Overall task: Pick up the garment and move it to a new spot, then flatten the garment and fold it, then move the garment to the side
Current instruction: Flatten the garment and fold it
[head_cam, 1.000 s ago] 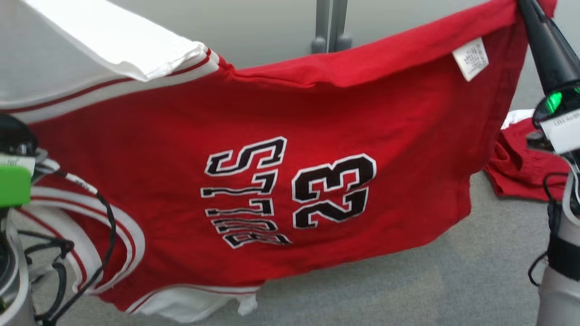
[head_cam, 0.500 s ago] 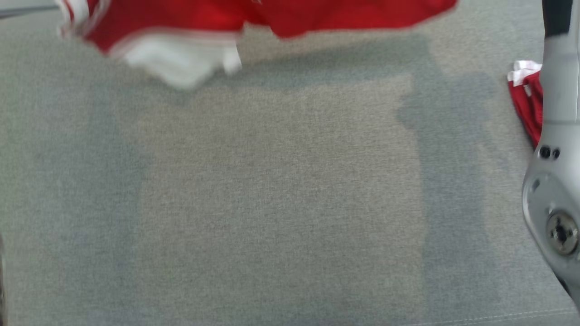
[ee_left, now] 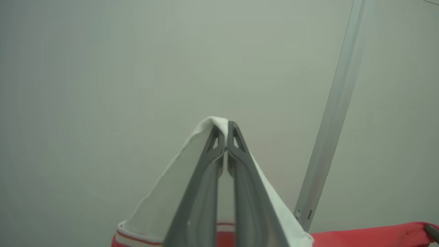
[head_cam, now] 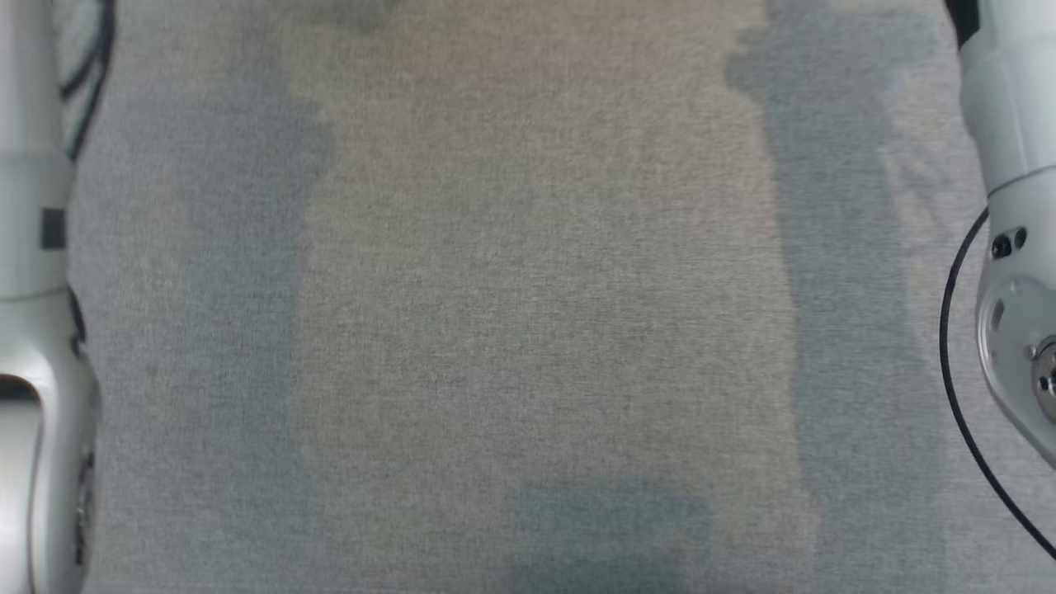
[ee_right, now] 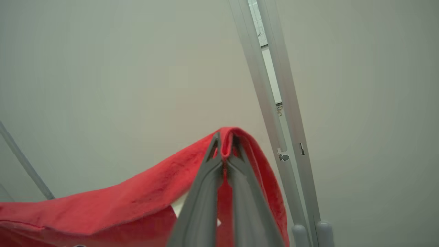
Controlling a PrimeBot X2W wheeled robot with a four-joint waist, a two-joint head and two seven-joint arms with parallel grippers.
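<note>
Left wrist view gives me the left tool (ee_left: 226, 131), its two long fingers pressed together on a white fold of the garment (ee_left: 161, 202). That white cloth drapes down both sides of the fingers to a red-striped trim at the bottom edge. A red edge runs off low to the right, in front of a pale wall (ee_left: 103, 85) and a slanting grey post (ee_left: 329, 137).

Head view looks down on a grey fabric surface (head_cam: 536, 289), with my left forearm (head_cam: 33, 247) at the left edge and my right forearm (head_cam: 1011, 124) at the right.

Right wrist view has the right tool (ee_right: 224, 139) pinching a red hem, which loops over the fingertips and sags away to the left.

So the garment hangs in the air between the two tools, white-trimmed end on the left and plain red end on the right. I judge its long axis to run left to right along that held upper edge, with the body dropping below it. I can't tell which face is turned towards me.

I expect it to handle as light, soft and limp. It has no stiffness, so it sags wherever it's unsupported. It isn't fragile, but a thin pinch could slide off. The doubled hems and trimmed corners look like the best places to hold, well apart, to keep the edge straight.
</note>
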